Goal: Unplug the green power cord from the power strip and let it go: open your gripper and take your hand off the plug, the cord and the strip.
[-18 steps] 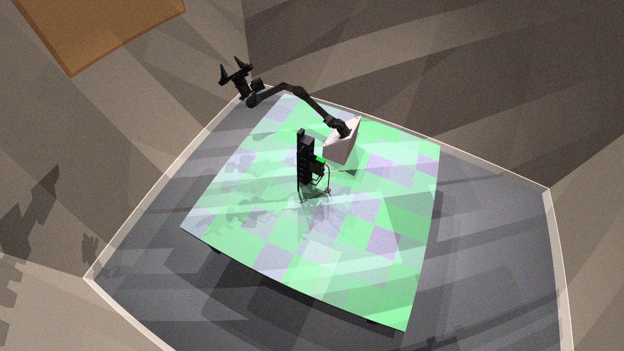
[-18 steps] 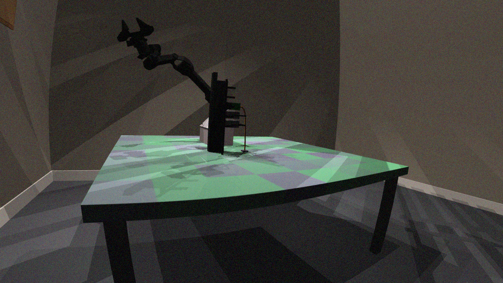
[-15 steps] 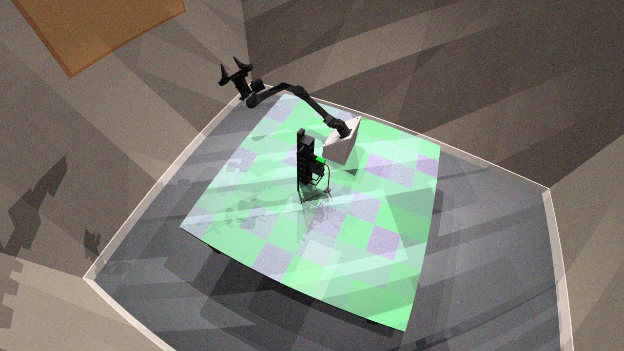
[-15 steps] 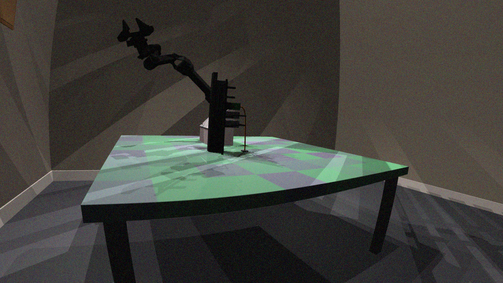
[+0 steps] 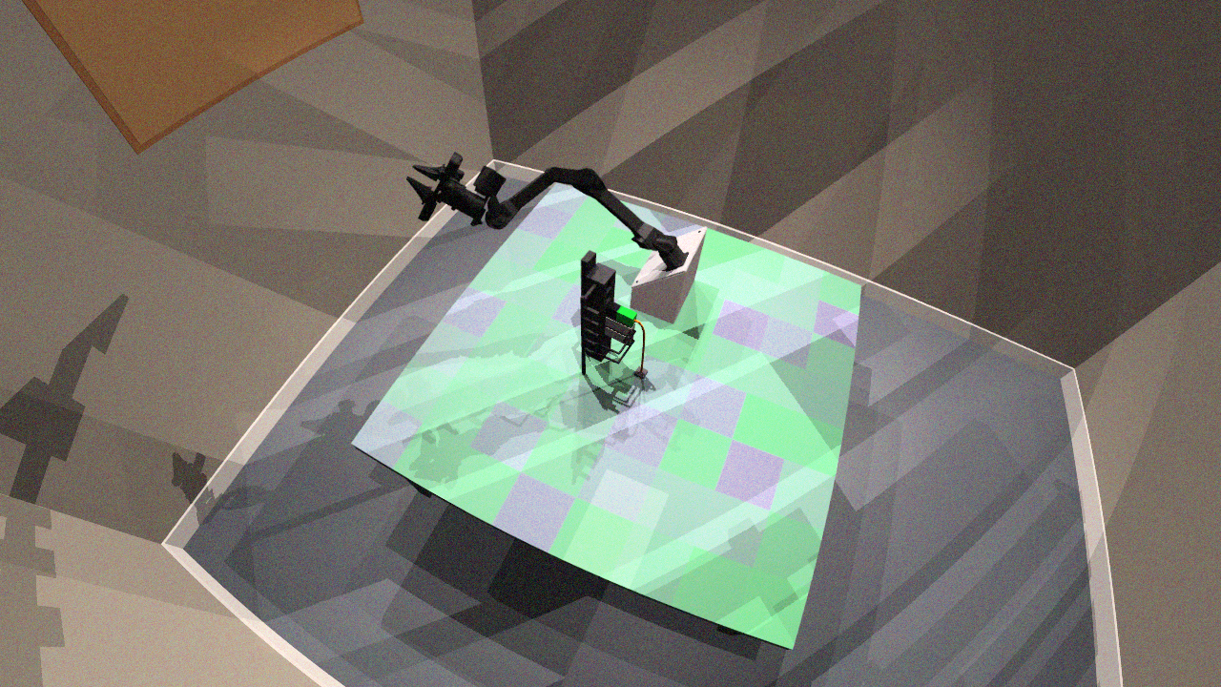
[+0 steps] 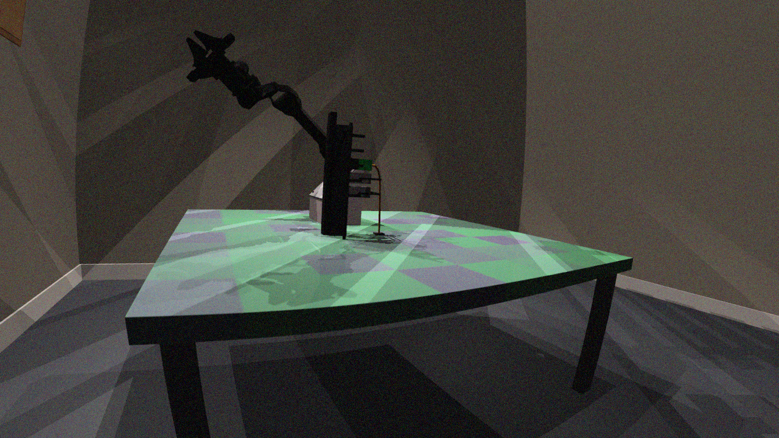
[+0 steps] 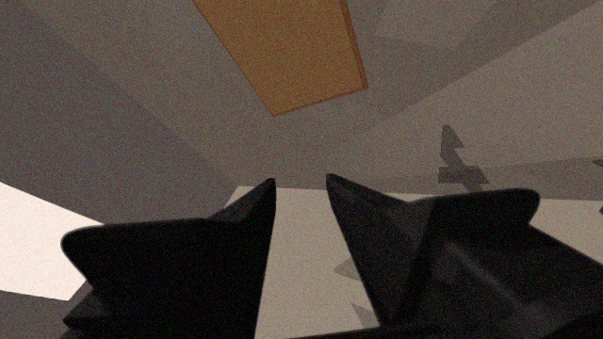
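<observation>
We see our claw [image 5: 424, 186] high up, past the counter [image 5: 751, 547] edge, partly spread and pinching nothing. The green plug [image 5: 626, 316] sits in the black power strip [image 5: 597, 311]. We see no writing.

My green plug [image 5: 627, 316] sits seated in the upright black power strip [image 5: 595, 307], its cord [image 5: 639, 345] drooping onto the tabletop [image 5: 751, 547].

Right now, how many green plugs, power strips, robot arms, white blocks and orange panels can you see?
green plug: 1
power strip: 1
robot arm: 1
white block: 1
orange panel: 1
Total: 5
</observation>
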{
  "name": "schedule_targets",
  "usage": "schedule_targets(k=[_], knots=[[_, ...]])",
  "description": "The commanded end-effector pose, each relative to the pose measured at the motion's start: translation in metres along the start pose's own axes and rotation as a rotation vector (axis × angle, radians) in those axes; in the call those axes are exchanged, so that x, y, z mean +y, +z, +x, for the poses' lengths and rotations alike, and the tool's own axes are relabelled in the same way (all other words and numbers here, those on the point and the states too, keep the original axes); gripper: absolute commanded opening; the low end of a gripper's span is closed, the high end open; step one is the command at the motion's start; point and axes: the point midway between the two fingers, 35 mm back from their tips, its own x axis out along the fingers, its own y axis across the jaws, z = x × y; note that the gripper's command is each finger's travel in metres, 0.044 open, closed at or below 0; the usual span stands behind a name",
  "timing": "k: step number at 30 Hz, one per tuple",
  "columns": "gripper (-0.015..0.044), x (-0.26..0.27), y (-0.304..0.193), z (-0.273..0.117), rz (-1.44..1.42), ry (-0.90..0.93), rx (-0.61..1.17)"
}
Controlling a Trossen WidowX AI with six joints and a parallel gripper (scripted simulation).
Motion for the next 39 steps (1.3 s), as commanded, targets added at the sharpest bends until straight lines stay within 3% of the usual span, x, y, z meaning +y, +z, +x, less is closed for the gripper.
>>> schedule_targets(k=[1,11,22,32,39], knots=[[0.0160,-0.038,-0.042,-0.014,-0.037,-0.171,0.076],[0.0160,-0.108,-0.177,-0.099,-0.224,-0.574,0.478],[0.0160,-0.112,-0.300,-0.254,-0.506,-0.755,1.143],[0.0160,-0.065,-0.345,-0.400,-0.790,-0.596,1.799],[0.0160,-0.014,-0.331,-0.508,-1.010,-0.243,2.345]])
